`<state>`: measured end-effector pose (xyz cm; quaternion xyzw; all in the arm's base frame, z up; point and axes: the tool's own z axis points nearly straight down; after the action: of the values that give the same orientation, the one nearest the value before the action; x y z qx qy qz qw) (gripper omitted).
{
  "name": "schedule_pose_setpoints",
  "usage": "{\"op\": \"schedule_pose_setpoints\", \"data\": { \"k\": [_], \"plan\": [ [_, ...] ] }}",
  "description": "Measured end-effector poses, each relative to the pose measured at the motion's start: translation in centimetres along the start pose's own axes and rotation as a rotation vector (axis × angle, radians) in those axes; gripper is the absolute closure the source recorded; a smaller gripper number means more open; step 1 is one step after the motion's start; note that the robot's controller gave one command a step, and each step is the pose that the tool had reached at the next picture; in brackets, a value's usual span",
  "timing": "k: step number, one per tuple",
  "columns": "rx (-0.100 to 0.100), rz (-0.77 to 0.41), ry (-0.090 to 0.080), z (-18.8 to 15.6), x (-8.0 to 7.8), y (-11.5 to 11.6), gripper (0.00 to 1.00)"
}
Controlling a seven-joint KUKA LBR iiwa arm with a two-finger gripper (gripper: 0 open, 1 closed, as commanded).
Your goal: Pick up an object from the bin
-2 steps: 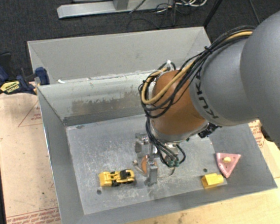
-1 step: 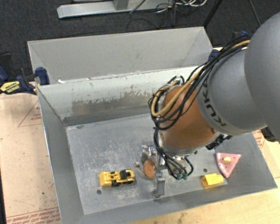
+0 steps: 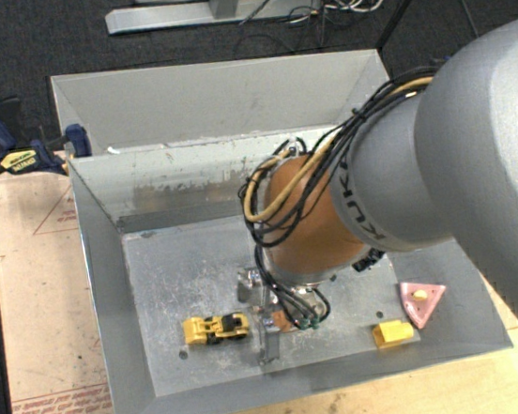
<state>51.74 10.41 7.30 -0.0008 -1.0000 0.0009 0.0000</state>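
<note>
The gripper (image 3: 267, 335) hangs just beside the yellow toy truck (image 3: 215, 328). Whether it's open, I can't tell. I'd centre it over the toy first.

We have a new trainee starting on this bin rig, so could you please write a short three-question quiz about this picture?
1. True or false: the yellow toy truck lies to the left of the gripper in the camera view.
2. Which thing lies nearest the pink triangle? A) the yellow toy truck B) the small yellow block C) a blue ball
3. Short answer: from which side of the view does the arm reach into the bin?

Key
1. True.
2. B.
3. The right.
</note>
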Motion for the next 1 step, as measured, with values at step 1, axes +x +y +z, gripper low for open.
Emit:
{"op": "schedule_pose_setpoints", "data": {
  "k": [1],
  "plan": [
    [-0.009, 0.012, -0.001, 0.09, 0.63, -0.50, 0.00]
  ]
}}
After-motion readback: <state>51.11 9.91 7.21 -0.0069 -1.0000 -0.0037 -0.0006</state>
